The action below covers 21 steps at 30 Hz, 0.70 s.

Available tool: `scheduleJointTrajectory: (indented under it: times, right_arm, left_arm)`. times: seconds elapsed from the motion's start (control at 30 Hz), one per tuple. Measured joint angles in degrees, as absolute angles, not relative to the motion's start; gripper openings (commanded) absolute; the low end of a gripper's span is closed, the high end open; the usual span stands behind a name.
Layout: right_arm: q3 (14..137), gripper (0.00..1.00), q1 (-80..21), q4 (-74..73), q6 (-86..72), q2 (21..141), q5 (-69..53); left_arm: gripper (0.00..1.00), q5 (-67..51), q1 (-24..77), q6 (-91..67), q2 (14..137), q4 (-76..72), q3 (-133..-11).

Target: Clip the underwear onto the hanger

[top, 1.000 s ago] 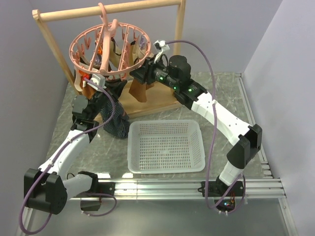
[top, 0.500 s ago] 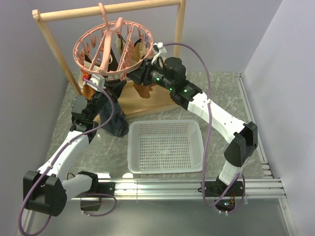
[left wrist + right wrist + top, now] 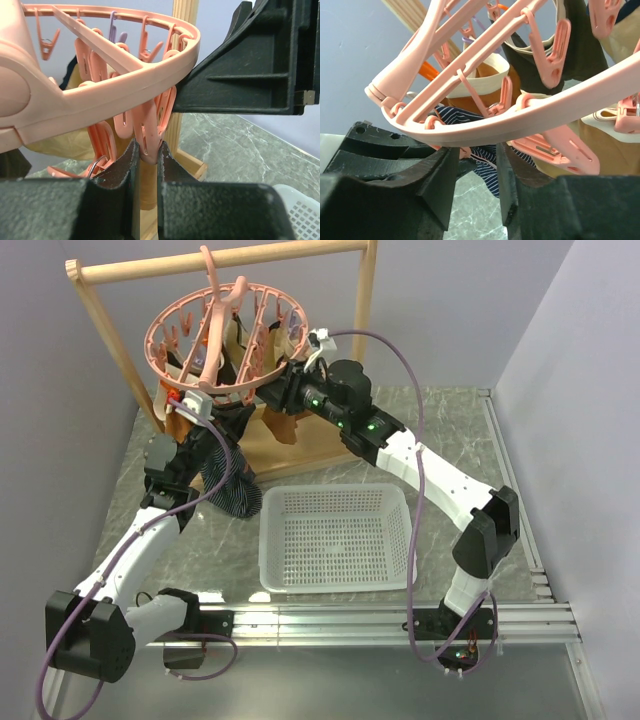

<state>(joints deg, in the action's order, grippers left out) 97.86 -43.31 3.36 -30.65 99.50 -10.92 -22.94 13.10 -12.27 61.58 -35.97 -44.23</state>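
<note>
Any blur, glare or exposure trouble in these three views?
Top external: sharp, even light, mild glare on the rail. Left wrist: hanger hub near the lens soft, clip pinched by the left gripper sharp. Right wrist: right gripper underexposed, nearly black; hanger ring crisp.

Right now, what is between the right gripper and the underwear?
The pink hanger crosses between them: the right gripper is at its rim, the underwear hangs beyond. Right wrist view shows it.
</note>
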Motion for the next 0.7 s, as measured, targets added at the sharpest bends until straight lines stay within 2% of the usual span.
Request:
scheduleJointTrajectory:
  times: [0.43, 0.7]
  right_arm:
    - [94.94, 0.37, -43.62, 5.76, -30.59, 99.35, -10.79]
    - [91.79, 0.43, -43.07, 6.83, -30.13, 96.82, -12.19]
  left_arm:
    - [0.0, -22.57, 13.47, -12.49, 61.58, -34.57, -44.88]
    - [0.0, -22.59, 13.5, -12.75, 61.76, -34.44, -45.04]
